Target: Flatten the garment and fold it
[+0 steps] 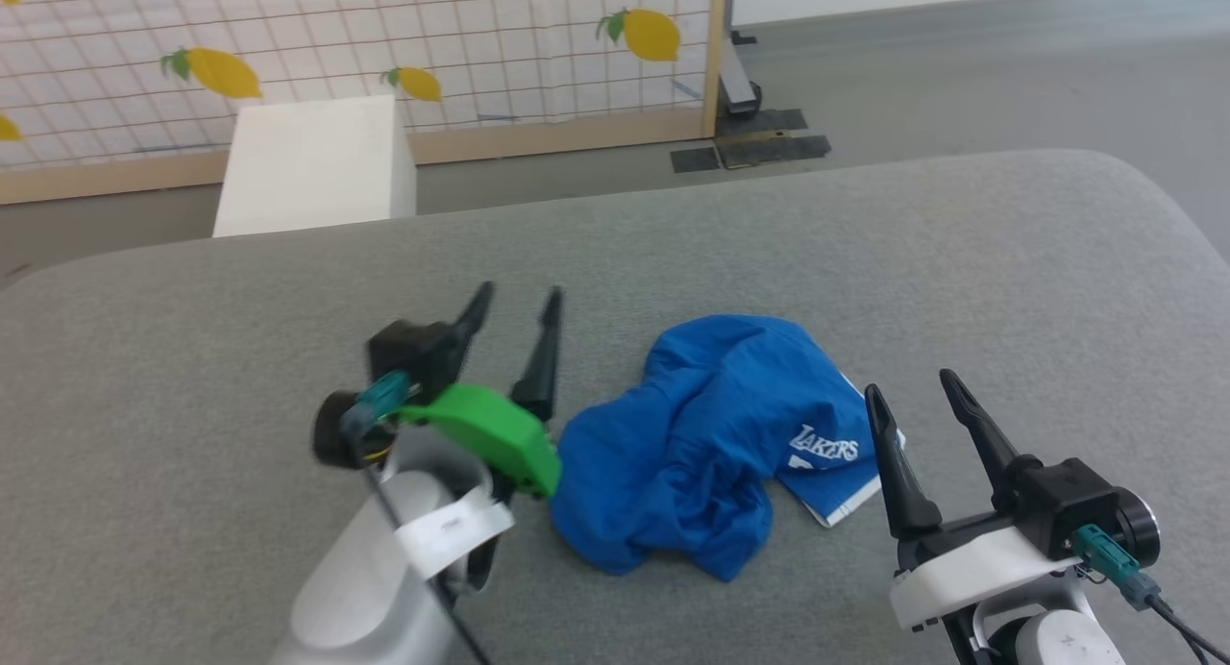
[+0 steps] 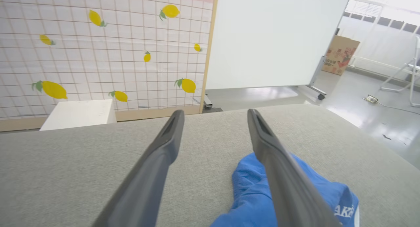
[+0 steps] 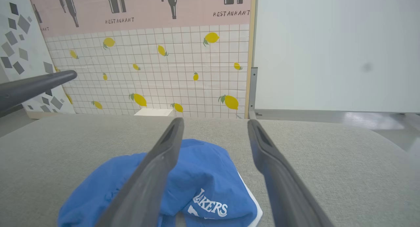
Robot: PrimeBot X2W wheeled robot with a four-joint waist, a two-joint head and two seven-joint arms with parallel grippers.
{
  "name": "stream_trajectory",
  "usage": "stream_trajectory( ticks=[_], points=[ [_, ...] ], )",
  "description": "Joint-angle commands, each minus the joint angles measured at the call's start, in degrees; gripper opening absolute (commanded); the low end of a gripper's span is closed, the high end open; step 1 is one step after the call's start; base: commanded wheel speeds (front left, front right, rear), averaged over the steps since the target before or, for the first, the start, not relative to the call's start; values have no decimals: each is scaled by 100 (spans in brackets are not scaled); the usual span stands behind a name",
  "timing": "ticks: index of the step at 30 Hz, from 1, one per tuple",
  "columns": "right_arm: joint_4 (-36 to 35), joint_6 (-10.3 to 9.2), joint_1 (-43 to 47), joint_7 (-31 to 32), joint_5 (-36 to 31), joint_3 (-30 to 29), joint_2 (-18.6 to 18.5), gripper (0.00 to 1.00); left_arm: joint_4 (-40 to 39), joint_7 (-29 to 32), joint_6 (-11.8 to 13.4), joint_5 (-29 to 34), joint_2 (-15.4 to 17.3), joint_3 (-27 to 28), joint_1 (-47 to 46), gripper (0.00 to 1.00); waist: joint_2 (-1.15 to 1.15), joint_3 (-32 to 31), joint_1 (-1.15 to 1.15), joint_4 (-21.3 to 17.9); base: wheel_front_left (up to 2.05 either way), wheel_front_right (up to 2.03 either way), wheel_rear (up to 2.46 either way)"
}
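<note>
Blue soft garment (image 1: 673, 454), rumpled mound on grey, perhaps upholstered, surface (image 1: 961, 261).

Black left claw (image 1: 517, 305), green bracket (image 1: 490, 434); black right claw (image 1: 908, 384), white mount (image 1: 971, 559).

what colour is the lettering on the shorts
White, on the blue shorts; the LAKERS lettering reads clearest in the right wrist view.

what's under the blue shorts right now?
The garment lies crumpled on the grey padded surface. From under its bunched upper folds, a flat leg panel with the LAKERS print sticks out. Anything beneath the heap itself is covered.
</note>
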Motion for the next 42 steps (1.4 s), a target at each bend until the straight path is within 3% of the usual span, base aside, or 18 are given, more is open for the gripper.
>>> stream_trajectory(
  ticks=[1,6,11,19,24,31,32,34,35,42],
  points=[
    [-44,-10,80,35,-51,2,3,100,-126,-170,70,83,112,124,226,100,0,-83,0,186,0,0,0],
    [-98,-10,87,217,-147,143,3,100,-787,-341,217,261,342,675,849,100,0,-74,0,411,0,0,0],
    [-6,-10,46,812,-178,451,3,100,-1568,-346,178,641,311,1304,1538,100,0,53,0,614,0,0,0],
    [467,-10,-35,2489,-113,780,3,100,-2066,-347,-125,1095,-132,1983,2123,100,0,309,0,974,0,0,0],
    [658,-10,-69,3520,-168,570,3,100,-2162,-347,-344,1266,-337,2229,2114,100,0,494,0,1189,0,0,0],
    [646,-10,-113,4450,-219,474,3,100,-2112,-347,-547,1376,-459,2385,2019,100,0,616,0,1357,0,0,0],
    [600,-10,-132,4457,-188,500,3,76,-2095,-347,-564,1381,-468,2390,2007,100,0,619,0,1372,0,0,0],
    [534,-10,-178,4437,-151,626,3,16,-2068,-347,-586,1379,-479,2402,1996,100,0,610,0,1384,0,0,0],
    [498,-10,-206,4401,-129,682,3,0,-2056,-347,-594,1375,-482,2406,1998,100,0,600,0,1383,0,0,0],
    [5,-10,-701,3937,368,1434,3,0,-2014,-348,-586,1329,-491,2436,2050,100,0,449,0,1294,0,0,0]
  ],
)
